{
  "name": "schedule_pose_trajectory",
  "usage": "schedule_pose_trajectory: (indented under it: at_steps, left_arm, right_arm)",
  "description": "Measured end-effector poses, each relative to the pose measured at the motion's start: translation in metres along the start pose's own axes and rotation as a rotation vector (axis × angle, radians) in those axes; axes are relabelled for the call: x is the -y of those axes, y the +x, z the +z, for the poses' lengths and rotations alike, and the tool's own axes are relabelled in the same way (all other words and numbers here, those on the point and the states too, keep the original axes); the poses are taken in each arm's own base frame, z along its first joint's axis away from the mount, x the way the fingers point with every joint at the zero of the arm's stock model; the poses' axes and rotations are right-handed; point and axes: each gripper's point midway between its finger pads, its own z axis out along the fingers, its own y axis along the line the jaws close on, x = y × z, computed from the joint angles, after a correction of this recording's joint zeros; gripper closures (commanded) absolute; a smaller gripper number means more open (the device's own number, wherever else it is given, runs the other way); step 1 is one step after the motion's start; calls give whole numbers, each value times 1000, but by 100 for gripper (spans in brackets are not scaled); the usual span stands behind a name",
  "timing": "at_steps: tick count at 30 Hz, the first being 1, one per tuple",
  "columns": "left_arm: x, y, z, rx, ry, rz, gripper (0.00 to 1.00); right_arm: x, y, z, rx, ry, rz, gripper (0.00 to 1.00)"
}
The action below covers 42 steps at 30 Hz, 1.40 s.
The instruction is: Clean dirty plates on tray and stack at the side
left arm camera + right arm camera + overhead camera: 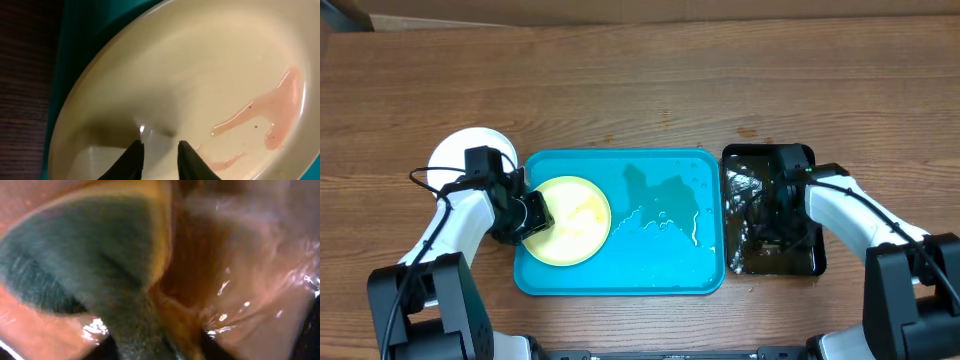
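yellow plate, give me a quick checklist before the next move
1. Yellow plate lying on the tray: ok.
2. Plate clean: not ok, a pink sauce smear shows on it.
3. Left gripper clamped on the plate's rim: cannot tell; its fingertips sit close together over the near edge.
4. Sponge wetted in the black tray: ok; held or loose: cannot tell.
5. Stacking spot: ok, a white plate lies on the table left of the tray.
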Motion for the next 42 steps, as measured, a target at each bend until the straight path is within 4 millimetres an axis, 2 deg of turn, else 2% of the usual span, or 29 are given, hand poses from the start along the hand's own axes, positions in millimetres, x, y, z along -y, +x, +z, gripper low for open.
schedule_pose_trajectory:
  at_steps: [1, 2, 4, 5, 8, 9, 10, 12, 14, 16, 18, 19, 20, 21, 22, 23, 24, 30, 38, 42]
  left_arm:
    - [0, 0, 0, 1, -6, 2, 80]
    - [-1, 0, 0, 3, -11, 4, 72]
    - [-2, -1, 0, 5, -18, 1, 46]
    - [-3, -1, 0, 5, -22, 4, 41]
    - [-3, -2, 0, 8, -25, 2, 39]
    - [-3, -3, -1, 10, -25, 3, 39]
    - [-3, -3, -1, 11, -26, 3, 39]
    - [-3, -3, -1, 10, -26, 3, 39]
    - [-3, -3, -1, 11, -29, 3, 39]
    - [-4, -3, -1, 12, -33, 3, 38]
    - [-6, -5, -1, 20, -46, 4, 37]
    - [-7, -7, -1, 27, -50, 6, 37]
    - [-7, -8, -1, 34, -52, 7, 37]
    - [-7, -9, -1, 37, -53, 8, 36]
    - [-7, -12, -1, 47, -53, 10, 36]
    - [-6, -13, -1, 53, -52, 13, 35]
    - [-6, -14, -1, 57, -50, 15, 35]
    - [-8, -17, -2, 68, -62, 17, 39]
    - [-9, -18, -2, 73, -69, 13, 38]
    - [-9, -11, -7, 31, -81, 2, 37]
  right_arm:
    - [0, 0, 0, 9, -5, 0, 96]
    - [-1, -1, 0, 15, -9, 4, 87]
    - [-1, -1, 0, 16, -8, 7, 58]
    - [0, 0, 0, 11, -4, 10, 48]
    - [5, 6, -2, -17, 20, 7, 16]
    - [4, 4, -3, -12, 14, 16, 8]
    - [3, 2, -4, -3, 11, 7, 5]
    - [-4, -12, -7, 47, -11, 6, 6]
    - [-8, -24, -9, 91, -28, 7, 15]
    - [-10, -29, -10, 111, -36, 13, 34]
    - [-13, -34, -11, 133, -44, 8, 66]
    - [-14, -35, -11, 141, -50, 9, 70]
    - [-14, -37, -11, 146, -51, 9, 70]
    - [-14, -37, -10, 148, -49, 10, 46]
    - [-14, -37, -10, 150, -50, 12, 16]
    - [-14, -38, -10, 152, -51, 14, 6]
    - [-14, -38, -10, 153, -52, 13, 0]
    - [-14, -37, -9, 150, -50, 11, 0]
    - [-13, -37, -9, 150, -50, 12, 0]
    - [-14, -37, -9, 151, -50, 12, 0]
